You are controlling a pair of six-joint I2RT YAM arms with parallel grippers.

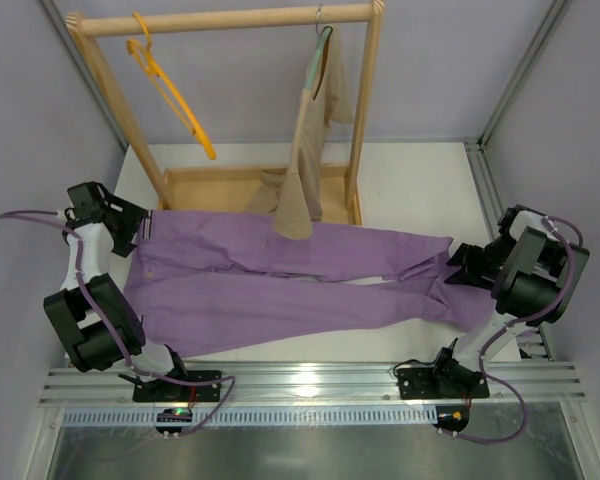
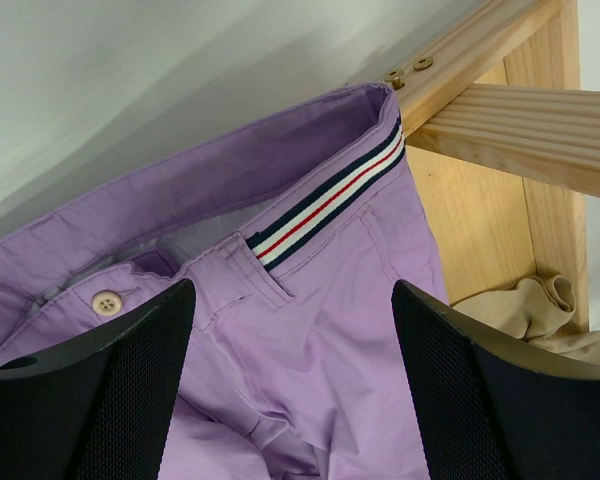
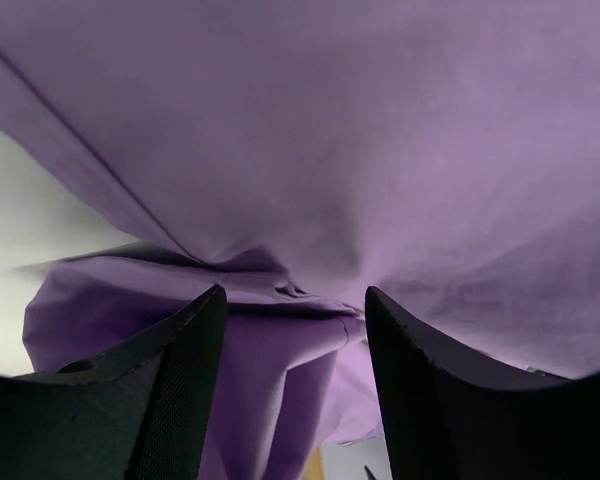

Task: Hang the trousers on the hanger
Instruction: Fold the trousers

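The lilac trousers (image 1: 280,285) lie flat across the white table, with the striped waistband (image 2: 325,205) at the left and the leg ends at the right. My left gripper (image 1: 140,228) is open at the waistband, and its fingers straddle the fabric below the stripes (image 2: 292,290). At the leg ends, my right gripper (image 1: 458,265) is also open, with folded purple cloth (image 3: 380,130) bunched between its fingers (image 3: 292,300). The orange hanger (image 1: 170,90) hangs empty from the left part of the wooden rail.
The wooden rack (image 1: 365,110) stands at the back of the table, its base frame (image 2: 500,110) right beside the waistband. A beige garment (image 1: 305,170) on a grey-green hanger droops onto the trousers' upper edge. An aluminium rail (image 1: 310,380) runs along the front.
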